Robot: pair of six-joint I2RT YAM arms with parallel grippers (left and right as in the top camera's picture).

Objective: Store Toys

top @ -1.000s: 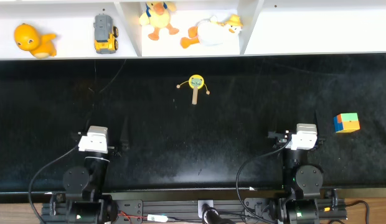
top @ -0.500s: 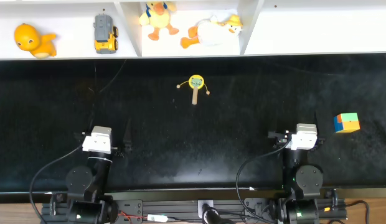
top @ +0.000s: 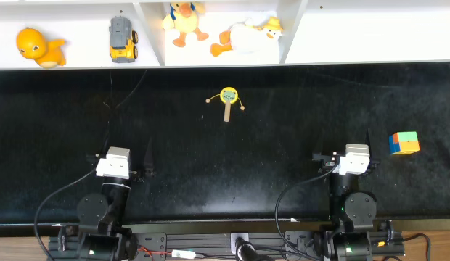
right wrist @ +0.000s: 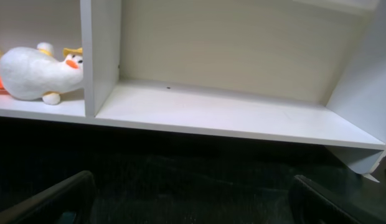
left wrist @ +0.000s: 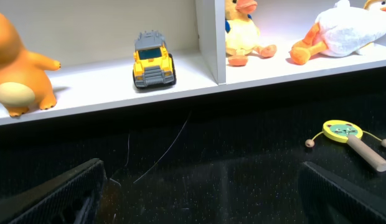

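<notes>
Left end effector (left wrist: 202, 180), right end effector (right wrist: 193, 186): jaws spread wide, holding nothing. Rattle (top: 228, 100) mid-worktop (top: 283, 138); colour cube (top: 403, 143) beside right arm.

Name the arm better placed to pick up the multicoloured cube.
Right. The cube lies on the mat just beside the right gripper, while the left gripper sits at the opposite side.
</notes>
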